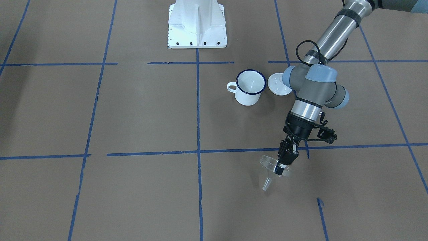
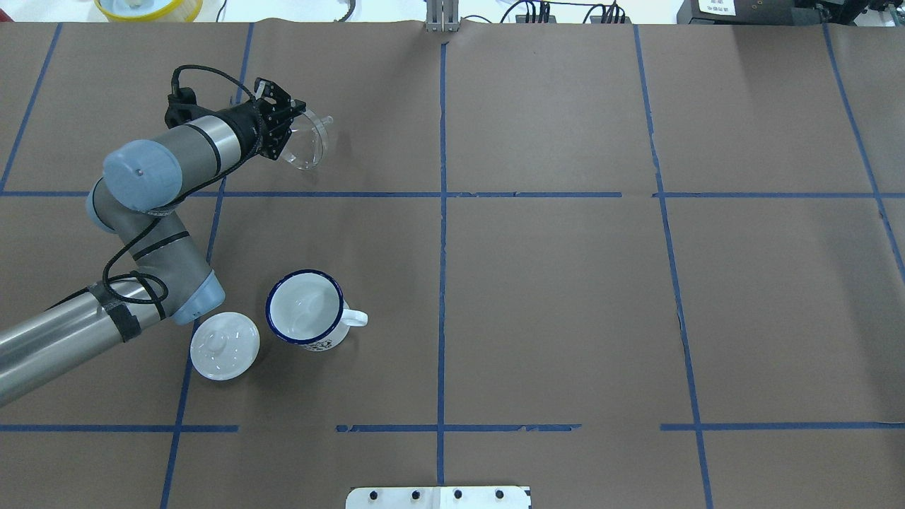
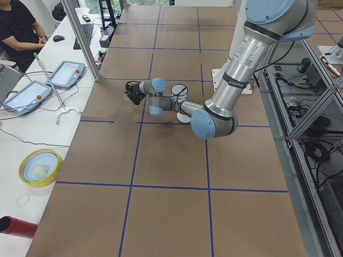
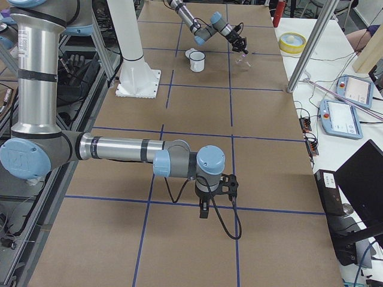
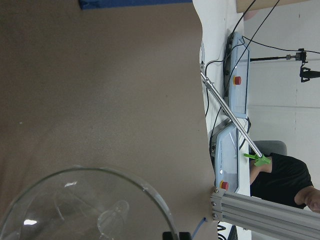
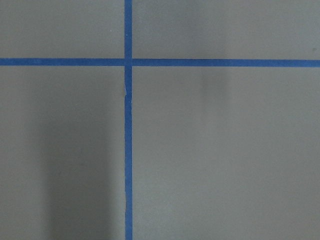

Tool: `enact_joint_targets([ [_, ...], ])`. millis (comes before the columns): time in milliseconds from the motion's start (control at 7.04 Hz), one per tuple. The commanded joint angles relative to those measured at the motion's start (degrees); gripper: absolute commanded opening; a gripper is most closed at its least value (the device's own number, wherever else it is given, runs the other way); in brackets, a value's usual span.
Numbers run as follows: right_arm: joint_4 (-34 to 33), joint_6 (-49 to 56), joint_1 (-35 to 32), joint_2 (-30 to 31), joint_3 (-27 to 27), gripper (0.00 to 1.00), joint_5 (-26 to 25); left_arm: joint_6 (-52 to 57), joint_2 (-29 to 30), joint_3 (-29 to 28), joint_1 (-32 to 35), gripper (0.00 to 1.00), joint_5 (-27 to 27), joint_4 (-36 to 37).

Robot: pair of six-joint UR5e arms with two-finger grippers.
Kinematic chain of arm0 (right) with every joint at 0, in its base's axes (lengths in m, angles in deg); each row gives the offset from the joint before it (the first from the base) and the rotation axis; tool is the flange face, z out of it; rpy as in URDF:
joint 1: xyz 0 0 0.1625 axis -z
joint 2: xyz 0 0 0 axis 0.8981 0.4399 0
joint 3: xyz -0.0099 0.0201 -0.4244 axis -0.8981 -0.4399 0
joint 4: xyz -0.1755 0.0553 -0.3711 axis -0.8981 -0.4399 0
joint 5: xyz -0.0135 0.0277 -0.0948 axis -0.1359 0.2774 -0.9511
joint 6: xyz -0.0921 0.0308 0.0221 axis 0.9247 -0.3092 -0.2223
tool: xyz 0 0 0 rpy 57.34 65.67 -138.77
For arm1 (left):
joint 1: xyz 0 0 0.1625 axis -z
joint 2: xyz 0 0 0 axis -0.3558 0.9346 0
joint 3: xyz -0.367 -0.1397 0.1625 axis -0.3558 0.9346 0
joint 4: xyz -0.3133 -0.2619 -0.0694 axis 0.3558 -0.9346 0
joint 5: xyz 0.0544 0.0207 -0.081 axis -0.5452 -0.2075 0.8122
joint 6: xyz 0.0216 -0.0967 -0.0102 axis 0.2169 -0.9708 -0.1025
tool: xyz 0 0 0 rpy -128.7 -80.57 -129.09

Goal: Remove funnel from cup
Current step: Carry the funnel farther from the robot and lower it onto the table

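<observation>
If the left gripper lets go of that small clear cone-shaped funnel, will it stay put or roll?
Held tilted by its rim in the left gripper, the small clear funnel would likely flop onto its side. Being a round cone, it may roll in a curve. It looks thin and light.

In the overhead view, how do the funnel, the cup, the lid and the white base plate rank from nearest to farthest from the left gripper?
1. funnel: held in the left gripper, far left of the table.
2. cup and lid: side by side, near left; the cup is nearer.
3. white base plate: bottom edge, centre.
</observation>
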Motion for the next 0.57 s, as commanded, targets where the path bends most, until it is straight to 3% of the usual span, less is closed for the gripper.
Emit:
enact_joint_targets([
  [0, 0.0, 0.0, 0.0, 0.0, 0.0, 1.00, 0.0, 0.0, 0.0, -0.2, -0.4, 0.09, 0.0, -0.1],
  [142, 0.0, 0.0, 0.0, 0.0, 0.0, 1.00, 0.0, 0.0, 0.0, -0.2, -0.5, 0.15, 0.0, -0.1],
  [426, 0.0, 0.0, 0.0, 0.0, 0.0, 1.00, 0.0, 0.2, -0.1, -0.1, -0.5, 0.61, 0.0, -0.1],
])
